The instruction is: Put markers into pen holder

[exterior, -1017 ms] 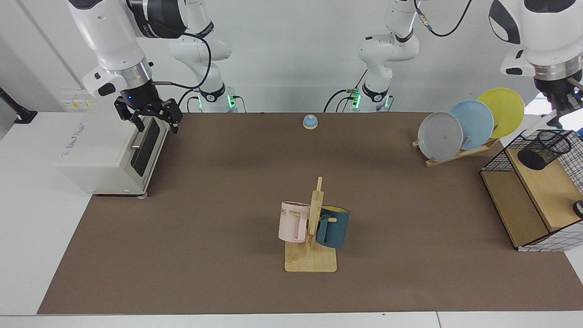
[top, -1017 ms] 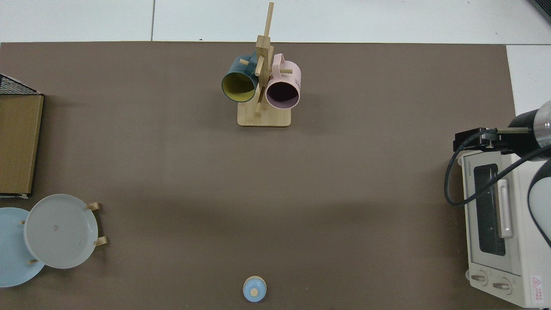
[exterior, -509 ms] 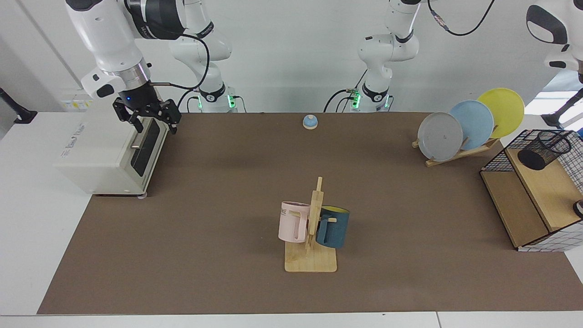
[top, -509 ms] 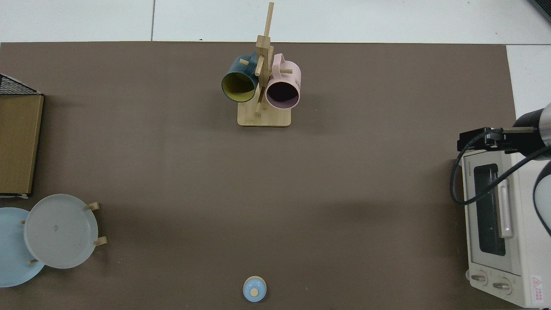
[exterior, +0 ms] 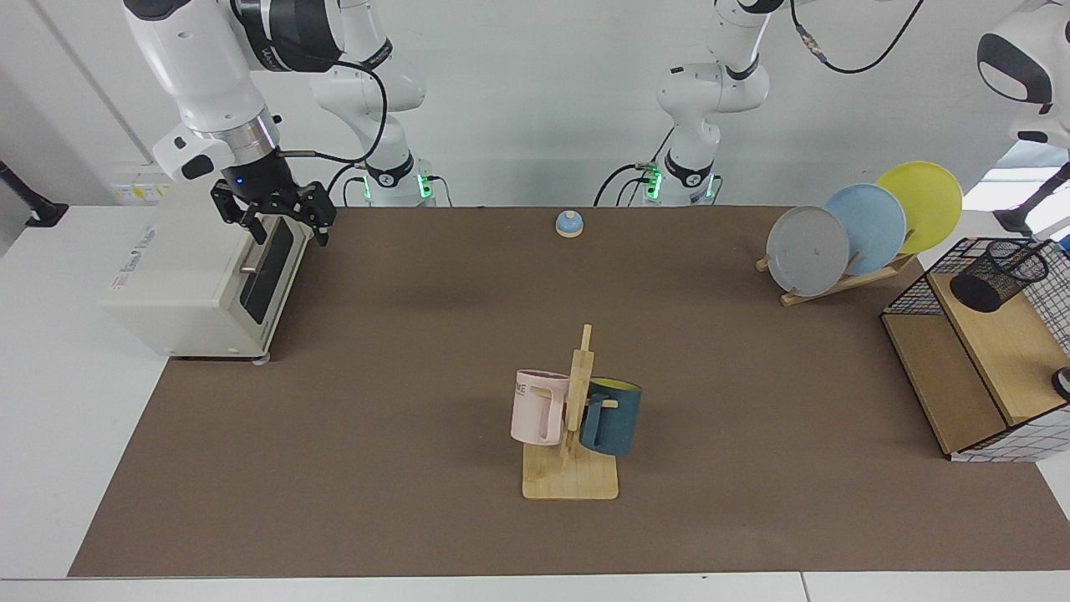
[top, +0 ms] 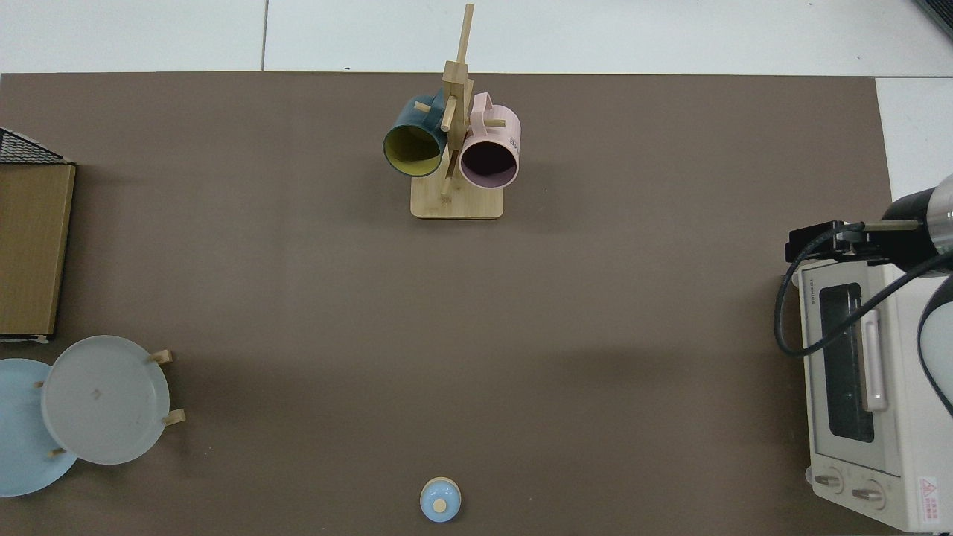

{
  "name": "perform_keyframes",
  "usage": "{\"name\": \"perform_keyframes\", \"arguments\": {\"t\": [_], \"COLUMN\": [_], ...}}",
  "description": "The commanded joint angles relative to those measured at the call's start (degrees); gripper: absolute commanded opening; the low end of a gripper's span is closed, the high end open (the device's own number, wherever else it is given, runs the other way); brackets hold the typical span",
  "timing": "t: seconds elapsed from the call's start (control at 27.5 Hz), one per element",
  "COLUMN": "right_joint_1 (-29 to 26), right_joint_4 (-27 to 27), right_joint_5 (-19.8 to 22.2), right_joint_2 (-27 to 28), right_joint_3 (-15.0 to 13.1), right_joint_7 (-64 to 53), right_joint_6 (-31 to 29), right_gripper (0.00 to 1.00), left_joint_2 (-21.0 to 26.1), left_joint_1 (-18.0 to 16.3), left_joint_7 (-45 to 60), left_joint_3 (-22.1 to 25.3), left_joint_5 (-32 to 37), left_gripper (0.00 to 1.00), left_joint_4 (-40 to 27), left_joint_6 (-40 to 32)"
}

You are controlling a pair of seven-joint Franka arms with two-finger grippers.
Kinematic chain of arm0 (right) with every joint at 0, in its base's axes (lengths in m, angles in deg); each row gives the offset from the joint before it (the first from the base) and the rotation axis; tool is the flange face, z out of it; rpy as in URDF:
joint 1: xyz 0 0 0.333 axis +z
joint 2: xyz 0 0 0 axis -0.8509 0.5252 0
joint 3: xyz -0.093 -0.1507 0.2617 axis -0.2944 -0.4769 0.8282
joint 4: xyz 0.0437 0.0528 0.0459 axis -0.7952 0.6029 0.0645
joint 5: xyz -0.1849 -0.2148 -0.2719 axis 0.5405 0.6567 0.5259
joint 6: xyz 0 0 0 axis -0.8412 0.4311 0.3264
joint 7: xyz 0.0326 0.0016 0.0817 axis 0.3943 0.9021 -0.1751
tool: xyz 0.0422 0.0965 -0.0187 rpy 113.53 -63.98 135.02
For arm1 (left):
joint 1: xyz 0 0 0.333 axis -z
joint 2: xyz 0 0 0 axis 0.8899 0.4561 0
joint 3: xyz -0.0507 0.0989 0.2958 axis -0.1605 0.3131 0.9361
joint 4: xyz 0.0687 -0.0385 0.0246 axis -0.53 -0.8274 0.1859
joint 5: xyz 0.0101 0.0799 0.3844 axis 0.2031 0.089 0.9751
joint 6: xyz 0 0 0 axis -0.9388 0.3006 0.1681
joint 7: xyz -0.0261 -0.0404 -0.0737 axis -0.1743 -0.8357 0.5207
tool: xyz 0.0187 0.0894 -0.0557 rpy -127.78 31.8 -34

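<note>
The pen holder (exterior: 1000,275), a small black mesh cup, stands on the wooden upper shelf inside the wire basket (exterior: 936,267) at the far right of the facing view. No markers show in either view. Of my left arm the base and lower links show at the back, right of centre, and a white link (exterior: 1024,58) at the top right corner is visible, high above the basket; its gripper is out of frame. My right gripper (exterior: 284,227) hangs open and empty just above the front top edge of the toaster oven (exterior: 192,276). It also shows in the top view as the right gripper (top: 823,242) at the right edge.
A wooden mug tree (exterior: 577,418) with a pink and a dark blue mug stands mid-table near the front. A plate rack (exterior: 861,230) with grey, blue and yellow plates sits beside the basket. A small blue bell (exterior: 569,223) lies at the back centre.
My left arm's hand, a second ago just above the pen holder, has moved sideways and left the facing view. The right gripper has barely shifted over the oven.
</note>
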Motion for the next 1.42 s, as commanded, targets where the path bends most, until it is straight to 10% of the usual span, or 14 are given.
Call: {"name": "perform_keyframes", "arguments": {"t": [0.0, 1.38], "right_joint_1": [-0.85, -0.85], "right_joint_4": [-0.27, -0.27], "right_joint_5": [-1.24, -1.16], "right_joint_2": [0.14, 0.14], "right_joint_3": [0.37, 0.37], "right_joint_7": [-1.81, -1.72], "right_joint_6": [0.37, 0.37], "right_gripper": [1.0, 1.0], "left_joint_2": [-0.52, -0.87], "left_joint_1": [0.48, -1.1], "left_joint_7": [3.14, 12.73], "left_joint_3": [0.86, 3.41], "left_joint_5": [-0.02, -4.67], "left_gripper": [0.0, 0.01], "left_joint_4": [-3.93, -14.84], "left_joint_6": [2.95, 12.53]}}
